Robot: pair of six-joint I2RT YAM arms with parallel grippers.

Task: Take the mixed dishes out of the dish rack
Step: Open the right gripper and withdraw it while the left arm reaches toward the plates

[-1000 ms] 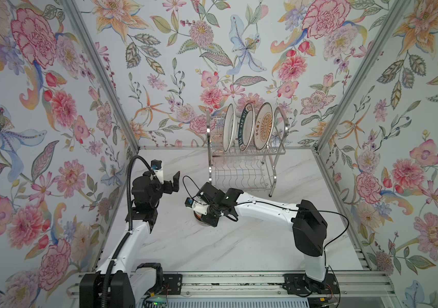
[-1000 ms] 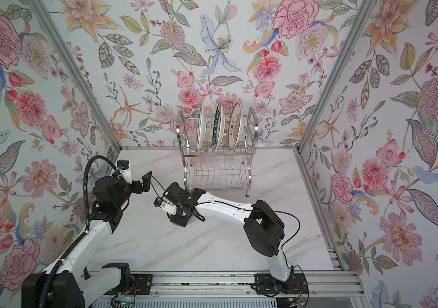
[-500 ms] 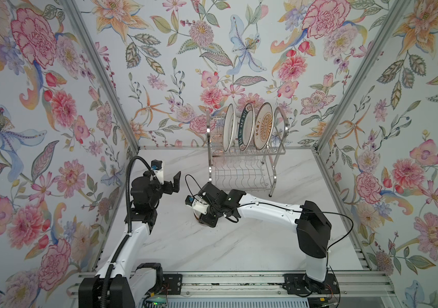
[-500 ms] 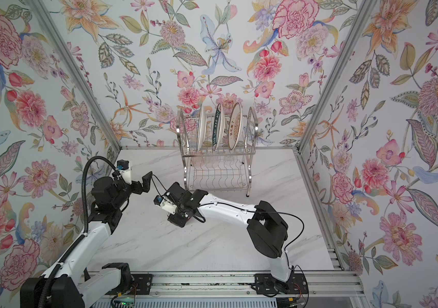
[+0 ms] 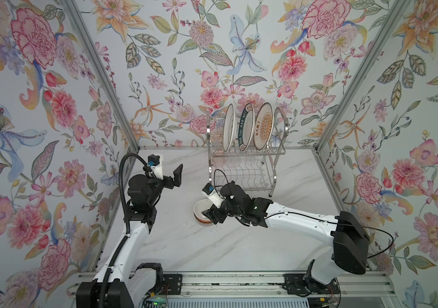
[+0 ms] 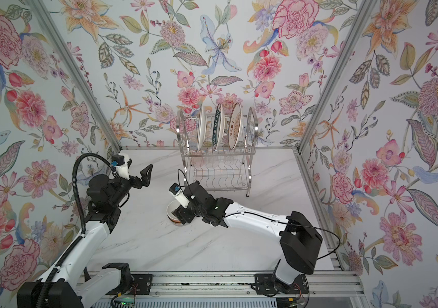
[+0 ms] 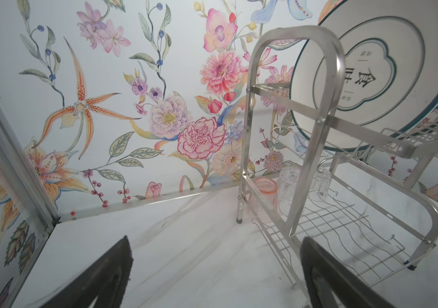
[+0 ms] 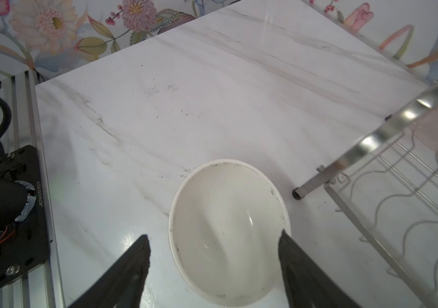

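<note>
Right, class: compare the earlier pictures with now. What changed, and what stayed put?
The right gripper opened, letting go of the white bowl, which now sits on the stacked bowls on the table. The left gripper stayed open and hardly moved. The three plates remain upright in the dish rack.

In a top view the right gripper point(image 5: 210, 215) covers the right-hand side of the bowl stack point(image 5: 199, 210); the lower bowls point(image 5: 203, 223) show only a sliver of rim. Tumblers point(image 5: 228, 160) under the rack's upper shelf are faint smears behind wire. The left wrist view cuts off the nearest plate point(image 7: 386, 53), which hides the plates behind it.
</note>
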